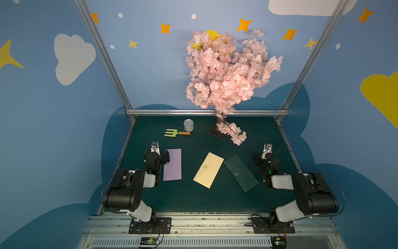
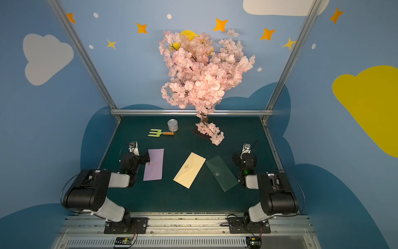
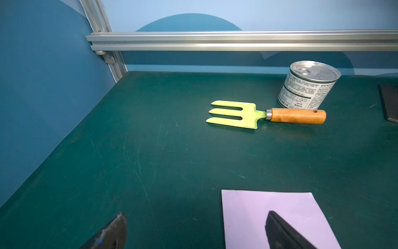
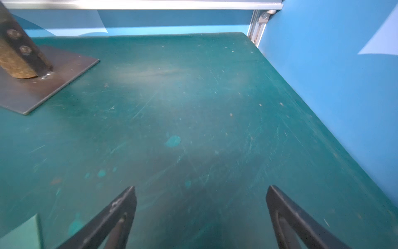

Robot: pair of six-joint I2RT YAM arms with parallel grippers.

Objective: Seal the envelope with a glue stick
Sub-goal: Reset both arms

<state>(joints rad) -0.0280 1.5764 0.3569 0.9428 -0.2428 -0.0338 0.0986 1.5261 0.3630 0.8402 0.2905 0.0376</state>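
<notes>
The pale cream-yellow envelope (image 1: 208, 170) (image 2: 189, 170) lies tilted in the middle of the green mat, flap side up with its small gold emblem showing. The glue stick is out of view in every frame. My left gripper (image 1: 160, 154) (image 3: 196, 213) hovers open at the left, one finger over the far-left corner of a lilac envelope (image 3: 258, 215), with nothing between its fingers. At the right of the mat my right gripper (image 1: 266, 156) (image 4: 201, 188) is open over bare mat, also empty. Both grippers are well apart from the cream envelope.
The lilac envelope (image 1: 172, 165) lies left of the cream one and a dark green envelope (image 1: 240, 172) lies right of it, nearly touching. A green garden fork (image 1: 176, 132) and a tin can (image 1: 188, 125) sit at the back left. A pink blossom tree (image 1: 224, 71) stands on a metal plate (image 4: 43, 86) at the back.
</notes>
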